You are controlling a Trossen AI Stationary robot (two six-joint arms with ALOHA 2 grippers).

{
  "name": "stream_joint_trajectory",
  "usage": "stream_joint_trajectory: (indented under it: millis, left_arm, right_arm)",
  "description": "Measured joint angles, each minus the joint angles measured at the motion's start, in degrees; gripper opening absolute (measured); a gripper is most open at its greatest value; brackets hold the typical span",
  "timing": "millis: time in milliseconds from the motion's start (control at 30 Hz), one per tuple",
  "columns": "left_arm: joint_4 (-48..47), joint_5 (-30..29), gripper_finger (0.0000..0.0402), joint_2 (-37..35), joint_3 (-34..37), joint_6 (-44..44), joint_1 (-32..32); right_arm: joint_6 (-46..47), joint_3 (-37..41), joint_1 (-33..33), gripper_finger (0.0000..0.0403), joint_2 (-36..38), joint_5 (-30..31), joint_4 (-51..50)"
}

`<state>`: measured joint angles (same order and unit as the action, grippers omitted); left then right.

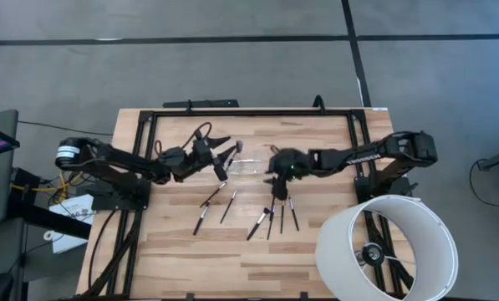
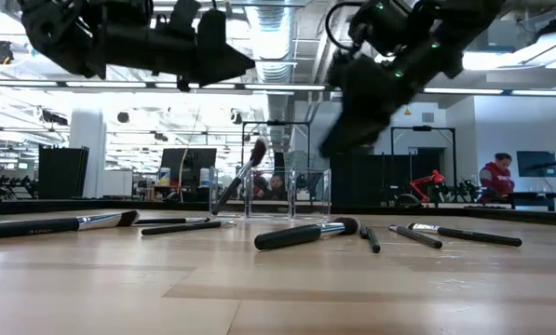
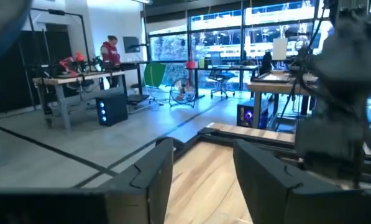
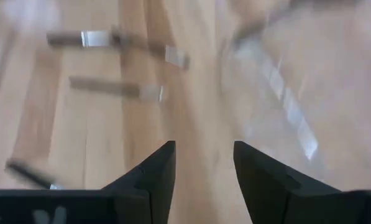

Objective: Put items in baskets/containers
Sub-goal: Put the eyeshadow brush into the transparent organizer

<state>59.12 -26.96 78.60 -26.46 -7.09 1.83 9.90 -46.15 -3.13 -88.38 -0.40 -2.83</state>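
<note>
- Left pincer (image 1: pixel 230 155): spread, empty, above clear cup (image 1: pixel 247 166).
- One makeup brush (image 2: pixel 238 180): leaning in cup.
- Other brushes (image 1: pixel 270 221): flat on table (image 1: pixel 316 259), 6 o'clock of cup.
- Right pincer (image 1: pixel 275 186): spread, empty.

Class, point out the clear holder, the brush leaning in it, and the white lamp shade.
clear holder (image 2: pixel 291 194), low view, front wall
leaning brush (image 2: pixel 242 177), low view, mid handle
white lamp shade (image 1: pixel 343 231), high view, rim
</note>
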Motion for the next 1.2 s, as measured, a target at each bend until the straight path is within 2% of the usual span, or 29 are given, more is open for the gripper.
stream_joint_trajectory:
  millis: [133,233,433,667,933,1067,1200]
  left_arm:
    - [-2.60,0.02,0.0161,-1.66,-0.02,0.00,-0.02]
    - [-3.02,0.02,0.0157,-1.66,-0.02,0.02,-0.01]
    - [-4.14,0.02,0.0152,-1.66,0.00,0.07,-0.02]
    - [-4.32,0.02,0.0152,-1.63,0.00,0.07,-0.02]
    - [-4.98,0.02,0.0148,-1.61,0.00,0.20,-0.02]
    - [-6.55,0.04,0.0147,-1.55,-0.01,1.16,-0.02]
    - [-7.29,0.05,0.0145,-1.28,-0.02,1.89,-0.02]
  right_arm:
    - [14.26,0.00,3.66,0.0155,0.00,1.51,-10.86]
    - [21.89,0.02,7.04,0.0155,0.00,4.81,-16.57]
    - [35.63,0.02,12.73,0.0155,0.00,6.95,-20.33]
    - [49.77,0.04,17.34,0.0155,-0.02,15.58,-26.55]
    - [54.63,1.33,19.86,0.0152,-3.79,19.20,-22.62]
    - [56.00,0.95,20.39,0.0139,-8.71,20.13,-21.12]
    - [55.96,0.47,21.37,0.0121,-12.60,24.42,-20.77]
